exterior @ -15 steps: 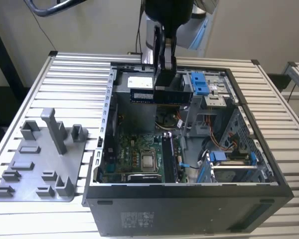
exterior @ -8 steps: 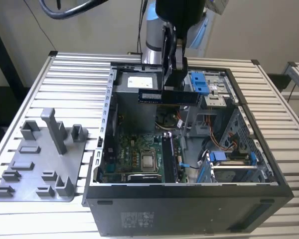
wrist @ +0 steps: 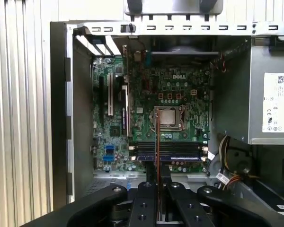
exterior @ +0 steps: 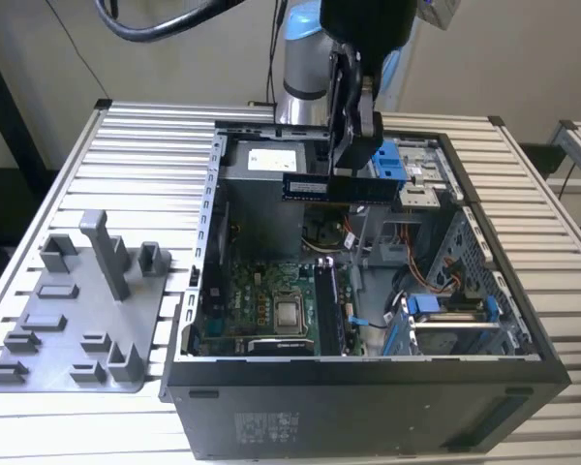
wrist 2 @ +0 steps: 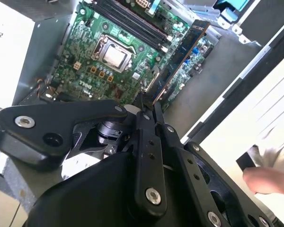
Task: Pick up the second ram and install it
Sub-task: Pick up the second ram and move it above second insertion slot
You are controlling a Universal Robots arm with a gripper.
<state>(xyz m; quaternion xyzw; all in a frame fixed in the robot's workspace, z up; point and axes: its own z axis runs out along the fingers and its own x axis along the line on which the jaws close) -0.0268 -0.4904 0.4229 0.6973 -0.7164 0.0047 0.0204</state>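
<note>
My gripper [exterior: 351, 172] hangs over the open computer case [exterior: 533, 329], shut on the second ram [exterior: 339, 187]. The ram is a long dark-blue stick, held level and lengthwise above the case's back half. In the second wrist view the ram [wrist 2: 180, 52] juts out from between the fingers [wrist 2: 154, 124], seen nearly edge-on over the motherboard [wrist 2: 85, 71]. In the first wrist view its thin edge [wrist: 157, 142] crosses the dark memory slots [wrist: 168, 151] next to the processor socket [wrist: 169, 117]. The ram stays well above the board and touches nothing.
A grey fixture tray [exterior: 77, 320] with upright posts lies on the slatted table at the exterior view's left. Inside the case are a power supply [exterior: 266, 160], cables [exterior: 436, 281] and blue drive brackets [exterior: 387, 160]. A person's hand [wrist 2: 270, 179] shows beyond the case wall.
</note>
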